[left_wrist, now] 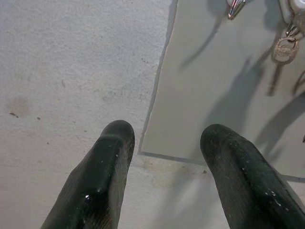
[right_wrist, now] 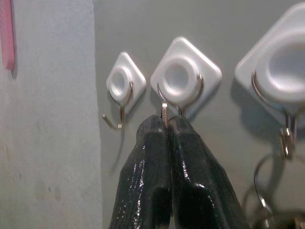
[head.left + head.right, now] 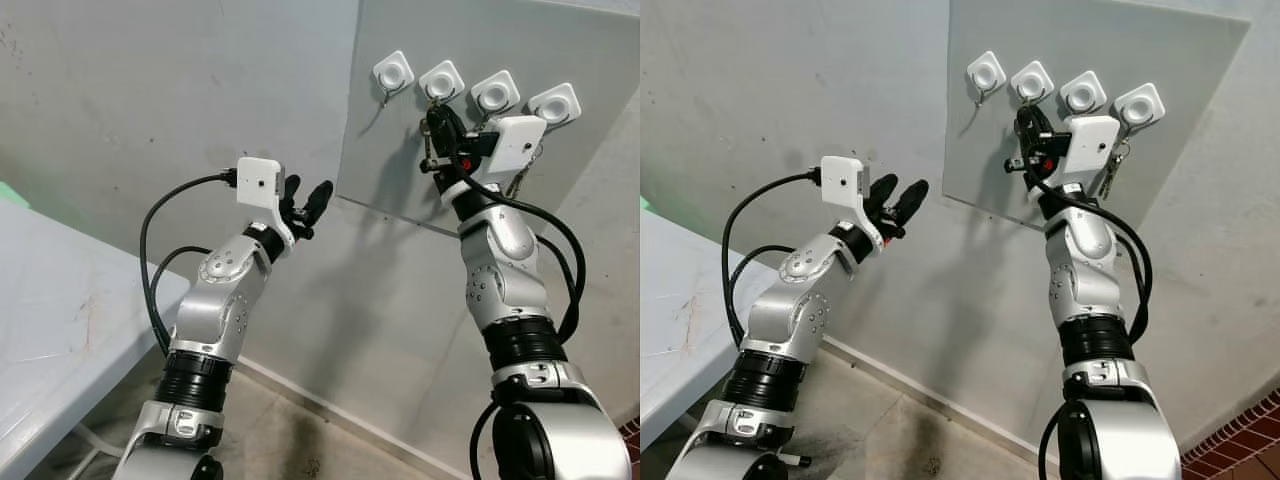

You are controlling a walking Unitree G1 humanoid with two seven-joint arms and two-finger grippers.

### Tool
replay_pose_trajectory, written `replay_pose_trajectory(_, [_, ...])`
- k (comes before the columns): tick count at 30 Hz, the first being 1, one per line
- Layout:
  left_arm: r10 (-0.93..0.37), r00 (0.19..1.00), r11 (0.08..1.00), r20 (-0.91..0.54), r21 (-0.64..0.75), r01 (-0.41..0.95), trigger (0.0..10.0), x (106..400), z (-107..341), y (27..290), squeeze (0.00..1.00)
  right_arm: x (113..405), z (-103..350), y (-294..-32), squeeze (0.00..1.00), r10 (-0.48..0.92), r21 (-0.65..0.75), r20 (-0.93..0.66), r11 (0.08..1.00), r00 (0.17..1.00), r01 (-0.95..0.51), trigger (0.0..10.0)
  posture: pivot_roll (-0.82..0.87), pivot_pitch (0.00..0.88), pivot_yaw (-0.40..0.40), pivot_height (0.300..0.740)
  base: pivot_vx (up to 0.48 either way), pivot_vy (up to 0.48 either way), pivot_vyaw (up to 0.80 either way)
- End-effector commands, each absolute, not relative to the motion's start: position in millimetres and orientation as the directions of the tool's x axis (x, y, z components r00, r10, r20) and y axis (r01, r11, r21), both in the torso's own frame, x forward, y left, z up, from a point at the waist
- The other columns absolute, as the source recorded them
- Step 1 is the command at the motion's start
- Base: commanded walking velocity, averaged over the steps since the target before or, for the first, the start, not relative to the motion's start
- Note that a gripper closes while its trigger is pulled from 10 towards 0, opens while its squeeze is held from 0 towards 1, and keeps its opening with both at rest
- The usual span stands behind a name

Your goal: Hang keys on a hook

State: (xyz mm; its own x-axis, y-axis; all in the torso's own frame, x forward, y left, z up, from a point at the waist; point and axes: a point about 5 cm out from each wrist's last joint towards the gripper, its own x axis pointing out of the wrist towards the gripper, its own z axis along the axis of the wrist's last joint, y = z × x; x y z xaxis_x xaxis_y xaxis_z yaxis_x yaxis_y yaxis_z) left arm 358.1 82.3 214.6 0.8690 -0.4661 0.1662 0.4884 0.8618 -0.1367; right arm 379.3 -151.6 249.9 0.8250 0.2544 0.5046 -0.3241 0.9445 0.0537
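Observation:
Four white diamond-shaped hooks sit in a row on a grey wall panel [image 3: 400, 170]. My right gripper [image 3: 437, 118] is raised to the second hook [image 3: 441, 80] from the left and is shut on the keys. A thin metal tip [image 2: 164, 110] pokes out between the fingertips just under that hook's wire [image 2: 183, 76]; a metal piece [image 3: 427, 158] dangles below the gripper. The hook beside it [image 2: 281, 67] carries another key ring [image 2: 286, 143]. My left gripper [image 3: 308, 192] is open and empty, held up near the panel's lower left corner [image 1: 143, 151].
A pale table [image 3: 60, 330] stands at the left against the grey wall. The leftmost hook [image 3: 393, 72] is bare. Below the arms the wall meets a concrete floor [image 3: 290, 440].

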Motion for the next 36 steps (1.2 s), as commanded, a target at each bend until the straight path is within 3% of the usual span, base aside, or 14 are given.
replay_pose_trajectory(1, [-0.465,0.867,0.862,0.177,-0.132,0.489,10.0,359,220,83,0.00,379,239,-161,0.00,0.213,0.090,0.465,0.954,0.859,-0.285,10.0,0.01,0.000,-0.024,0.740,0.000,0.000,0.00])
replay_pose_trajectory(5, [-0.461,0.869,0.864,0.177,-0.132,0.485,10.0,359,220,85,0.00,377,228,-156,0.00,0.272,0.040,0.414,0.948,0.869,-0.316,10.0,0.01,0.000,-0.024,0.740,0.000,0.000,0.00])
replay_pose_trajectory(20, [-0.453,0.873,0.867,0.178,-0.141,0.479,10.0,359,221,86,0.00,378,238,-153,0.00,0.290,0.035,0.442,0.940,0.849,-0.339,10.0,0.01,0.000,-0.022,0.740,0.000,0.000,0.00])
replay_pose_trajectory(29, [-0.449,0.875,0.869,0.179,-0.142,0.474,10.0,360,222,86,0.00,373,254,-137,0.00,0.405,0.009,0.501,0.881,0.765,-0.472,10.0,0.01,0.000,-0.027,0.740,0.000,0.000,0.00])
replay_pose_trajectory(36, [-0.448,0.876,0.869,0.179,-0.144,0.474,10.0,360,222,86,0.00,372,277,-135,0.00,0.380,0.035,0.595,0.868,0.708,-0.495,10.0,0.01,0.000,-0.027,0.740,0.000,0.000,0.00])
